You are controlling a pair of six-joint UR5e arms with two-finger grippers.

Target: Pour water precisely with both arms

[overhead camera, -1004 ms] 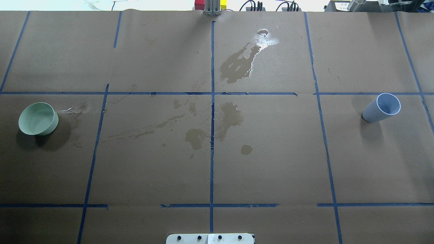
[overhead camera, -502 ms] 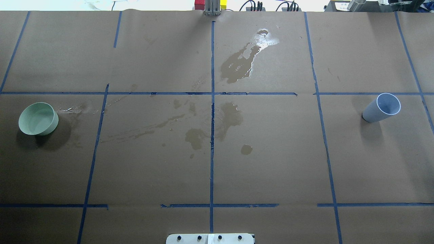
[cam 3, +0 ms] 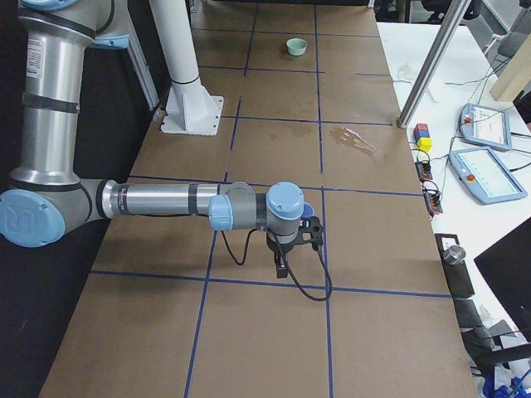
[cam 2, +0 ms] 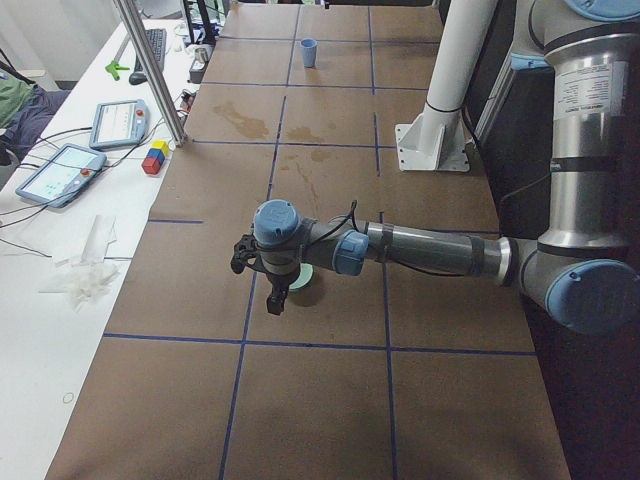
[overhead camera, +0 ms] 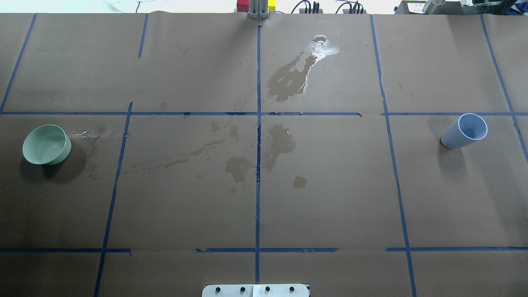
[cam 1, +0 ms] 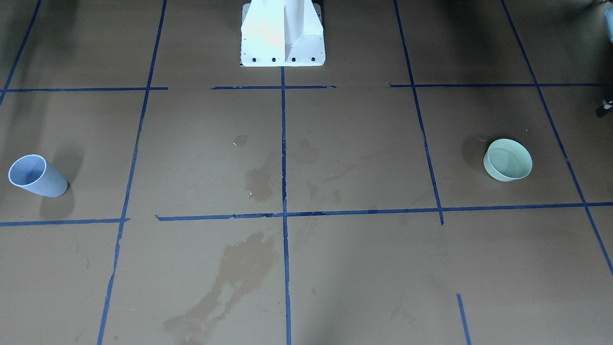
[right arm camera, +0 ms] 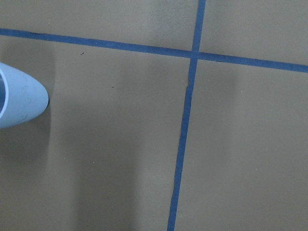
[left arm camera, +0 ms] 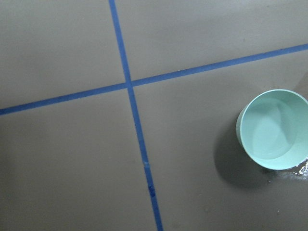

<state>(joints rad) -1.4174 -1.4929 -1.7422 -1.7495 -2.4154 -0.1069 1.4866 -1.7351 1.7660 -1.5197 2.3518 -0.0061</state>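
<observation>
Water [overhead camera: 288, 80] pooled on paper [overhead camera: 185, 198] near far edge, centre. Blue cup [overhead camera: 464, 131] by right edge, green bowl [overhead camera: 45, 144] by left edge. Left gripper [cam 2: 272, 290], right gripper [cam 3: 284, 257] near them; fingers parted on both. Risk: wet paper, cup skids on grasp, fresh spill

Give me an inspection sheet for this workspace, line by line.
Surface: brown paper with a blue tape grid, stained wet around the centre.
Job's things: bowl upright at the robot's left; cup upright at its right; water puddled on the paper, glossy at the far end.
Clutter: blocks off the paper.
Grippers: left gripper near the bowl, right gripper by the cup; both open.
Cables: cable loops from the right wrist.
Surroundings: pedestal, pendants.
</observation>
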